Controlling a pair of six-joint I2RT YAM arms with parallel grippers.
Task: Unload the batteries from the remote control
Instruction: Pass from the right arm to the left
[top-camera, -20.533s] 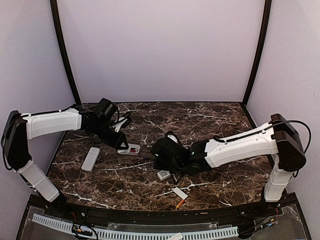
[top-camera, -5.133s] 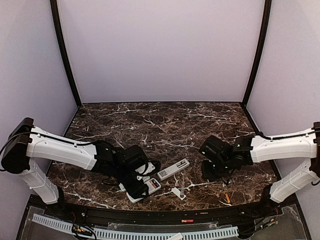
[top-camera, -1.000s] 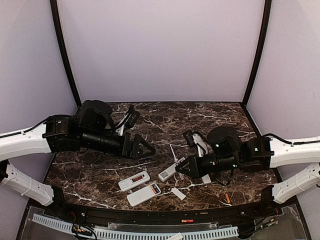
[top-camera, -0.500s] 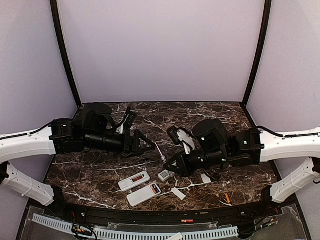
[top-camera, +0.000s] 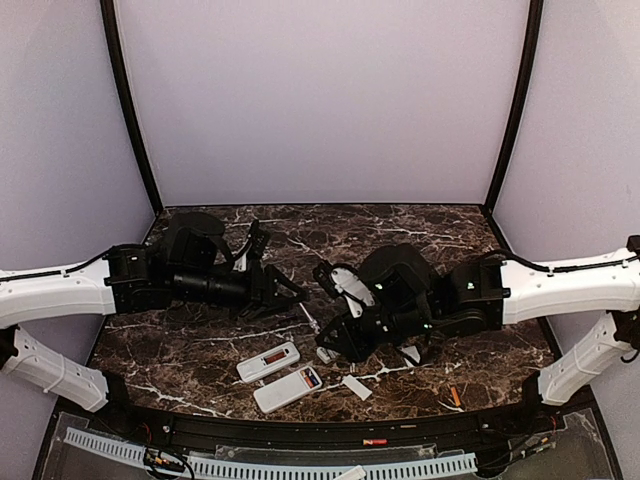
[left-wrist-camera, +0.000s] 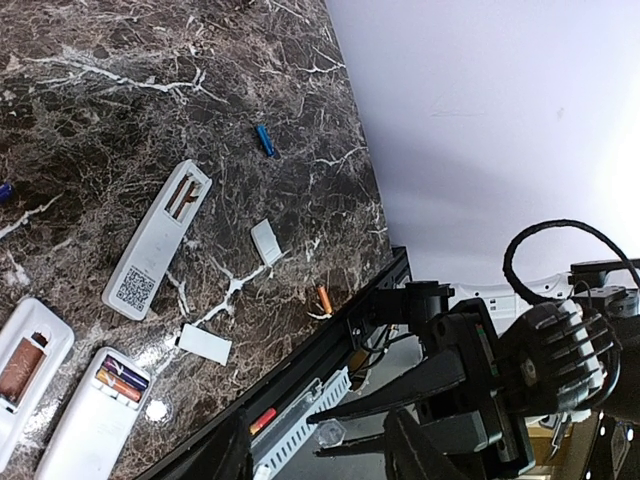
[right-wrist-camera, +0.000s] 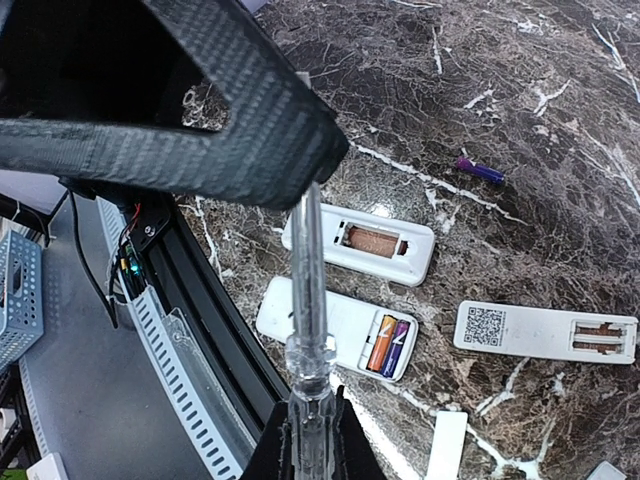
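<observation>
Right gripper (right-wrist-camera: 305, 425) clamped on a clear-handled screwdriver (right-wrist-camera: 308, 365); left gripper (top-camera: 288, 288) part-open, holding nothing. Two batteries (right-wrist-camera: 388, 345), orange and purple, sit in the open bay of the white remote (right-wrist-camera: 320, 318) nearest the counter's (top-camera: 400, 230) front edge.

rear remote (top-camera: 268, 361) behind front remote (top-camera: 288, 388) | batteries (right-wrist-camera: 388, 345) in front remote | cover (top-camera: 357, 387) right of it | all on table (top-camera: 400, 225)

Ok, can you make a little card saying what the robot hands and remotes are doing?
left hand: open, holding nothing
right hand: shut on clear-handled screwdriver
loaded remote: two batteries inside
other short remote: looks empty
long remote: looks empty
loose batteries: purple, blue, orange
white covers: off, on marble table
</observation>
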